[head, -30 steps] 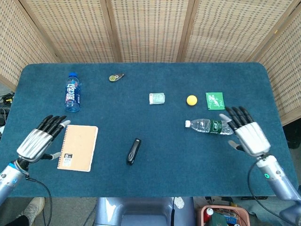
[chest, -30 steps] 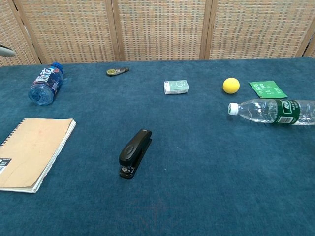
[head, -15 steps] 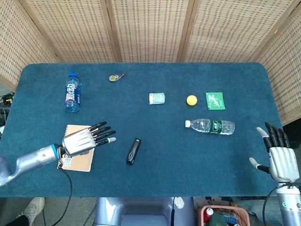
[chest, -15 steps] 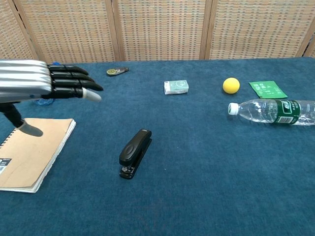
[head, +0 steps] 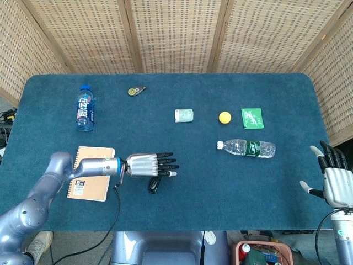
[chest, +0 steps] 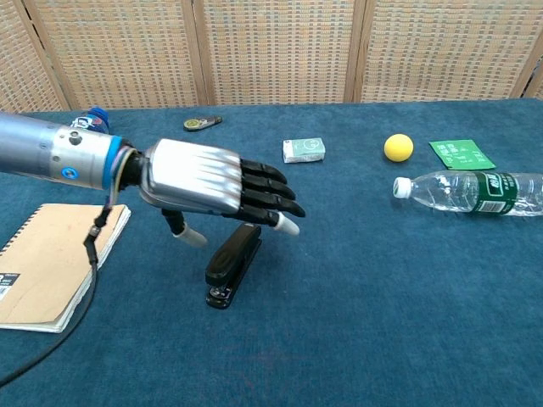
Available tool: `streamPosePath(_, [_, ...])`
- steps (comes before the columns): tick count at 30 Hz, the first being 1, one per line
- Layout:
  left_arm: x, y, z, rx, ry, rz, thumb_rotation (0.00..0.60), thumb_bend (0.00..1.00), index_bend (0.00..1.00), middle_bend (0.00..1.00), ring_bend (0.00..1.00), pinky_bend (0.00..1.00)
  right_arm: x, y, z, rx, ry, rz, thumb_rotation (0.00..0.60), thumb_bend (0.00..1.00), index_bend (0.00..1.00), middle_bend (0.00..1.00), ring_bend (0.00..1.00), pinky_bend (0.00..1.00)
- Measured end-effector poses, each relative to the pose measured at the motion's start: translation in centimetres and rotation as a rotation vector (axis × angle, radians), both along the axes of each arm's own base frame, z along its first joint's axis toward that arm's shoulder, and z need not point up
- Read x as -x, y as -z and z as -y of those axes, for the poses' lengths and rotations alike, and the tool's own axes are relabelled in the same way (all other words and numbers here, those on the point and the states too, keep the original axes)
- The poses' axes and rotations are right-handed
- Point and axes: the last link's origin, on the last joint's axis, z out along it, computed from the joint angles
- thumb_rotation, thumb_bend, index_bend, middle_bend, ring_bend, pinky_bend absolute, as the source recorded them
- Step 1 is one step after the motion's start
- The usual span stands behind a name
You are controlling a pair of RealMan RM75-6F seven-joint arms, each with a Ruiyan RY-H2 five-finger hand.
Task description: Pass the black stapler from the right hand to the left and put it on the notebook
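Observation:
The black stapler (chest: 231, 264) lies on the blue table, partly hidden in the head view under my left hand, only its near end (head: 153, 185) showing. My left hand (head: 148, 164) (chest: 212, 185) hovers flat just above the stapler, palm down, fingers stretched out to the right and holding nothing. The tan spiral notebook (head: 91, 173) (chest: 51, 264) lies left of the stapler, with my left forearm crossing over it. My right hand (head: 333, 183) is at the table's right front corner, fingers spread, empty, far from the stapler.
A clear bottle with a green label (head: 246, 148) (chest: 467, 192) lies at the right. Farther back are a yellow ball (head: 224, 117), a green packet (head: 252, 118), a small white box (head: 184, 115), a blue bottle (head: 84, 107) and a small tape measure (head: 135, 90).
My left hand has swept right from over the notebook to above the stapler. My right hand has drifted slightly further right and toward the table's front corner.

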Motion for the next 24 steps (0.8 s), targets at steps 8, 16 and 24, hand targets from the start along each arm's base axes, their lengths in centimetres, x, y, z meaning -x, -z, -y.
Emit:
streamPosePath(8, [-1.0,1.6,0.2,0.049,0.024,-0.054,0.6,0.4,0.18,0.15,0.1,0.22,0.0,0.0,0.1,0.003,-0.008,0.027,0.6,0.0,0.0,0.0,0.0,0.0])
streamPosePath(16, [-0.5,1.6,0.8,0.062,0.043,-0.04,0.6,0.47,0.76,0.58,0.44,0.52,0.0,-0.4,-0.1,0.015,-0.019,0.056,0.6,0.0,0.0,0.0,0.0,0.0])
streamPosePath(24, [-0.1,0.9,0.7,0.035,0.055,-0.008,0.6,0.47,0.79,0.61,0.46,0.54,-0.2,-0.5,-0.2,0.015,-0.029,0.059,0.6,0.0,0.0,0.0,0.0,0.0])
